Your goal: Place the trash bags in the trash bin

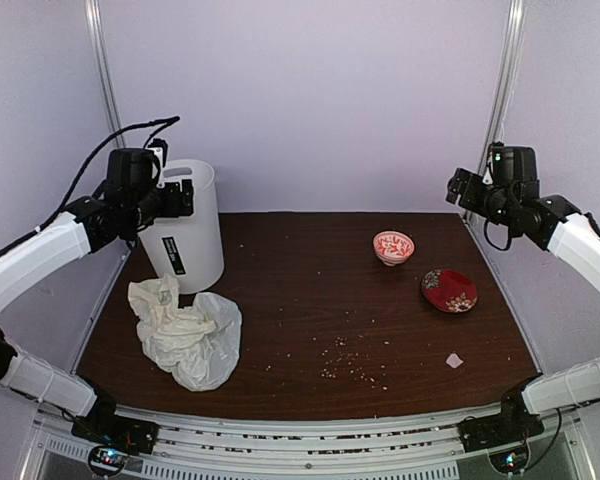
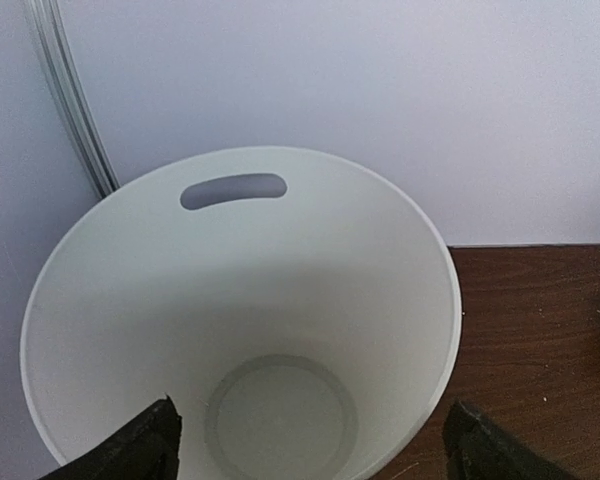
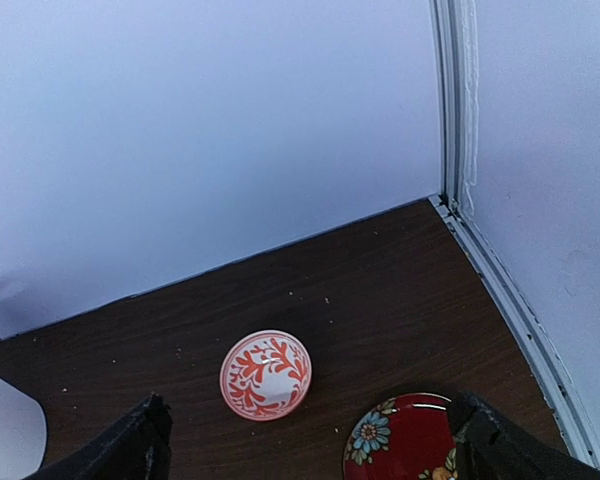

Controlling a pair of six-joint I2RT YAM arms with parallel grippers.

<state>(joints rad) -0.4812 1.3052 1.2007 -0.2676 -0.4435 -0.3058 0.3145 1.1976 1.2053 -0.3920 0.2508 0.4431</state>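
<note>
White trash bin (image 2: pixel 280 260) empty | trash bags (image 1: pixel 185 335) on table (image 1: pixel 310 290) beside it | left gripper (image 2: pixel 312 410), right gripper (image 3: pixel 312 405) both spread

soft, even light fills the booth, seemingly from above, bright without hot spots, and the pale walls (image 1: pixel 310 100) take on a lavender cast. the dark brown wooden surface (image 1: pixel 310 300) stays matte, with no glare. only a thin, soft shadow hugs the crumpled translucent white plastic bag (image 1: pixel 195 335) and the foot of the tall white cylindrical plastic bin (image 1: pixel 202 225). the overhead view looks slightly grainy. from the left wrist, the bin's inside greys toward its floor. the black fingertips (image 2: pixel 140 445) of the left end effector (image 2: pixel 310 440) sit dark and soft-edged at the bottom, as do those of the right end effector (image 3: pixel 315 440).
</note>
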